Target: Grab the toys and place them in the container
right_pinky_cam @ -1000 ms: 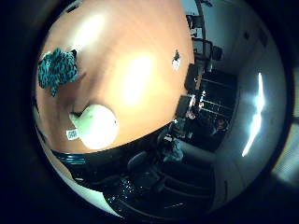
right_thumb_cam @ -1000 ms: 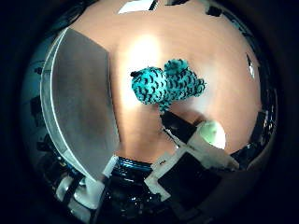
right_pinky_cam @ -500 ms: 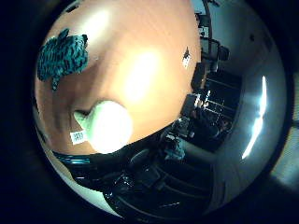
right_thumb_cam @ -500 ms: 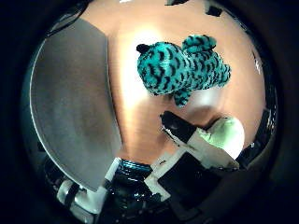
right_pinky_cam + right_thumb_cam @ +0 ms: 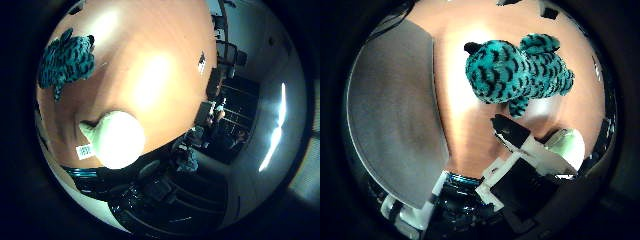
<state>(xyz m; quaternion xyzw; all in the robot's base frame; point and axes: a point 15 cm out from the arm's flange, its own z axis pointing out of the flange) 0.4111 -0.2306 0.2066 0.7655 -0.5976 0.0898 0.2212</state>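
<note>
A teal plush tiger with black stripes (image 5: 520,72) lies on the orange-brown table (image 5: 465,135), close under my palm. A grey container (image 5: 395,120) stands beside it on the same table, a strip of bare tabletop between them. A pale green-white round toy (image 5: 117,140) with a white tag rests near the table's edge. My hand (image 5: 520,150) shows as a black-tipped white finger reaching toward the tiger's underside, not touching it. The fingers hold nothing.
The table edge runs just past the round toy, with dark chairs and floor (image 5: 165,195) beyond it. A small white card (image 5: 202,59) lies farther out on the table.
The tiger, container and round toy all fill more of both views than a second ago; my palm has come down closer to the table and the tiger.
</note>
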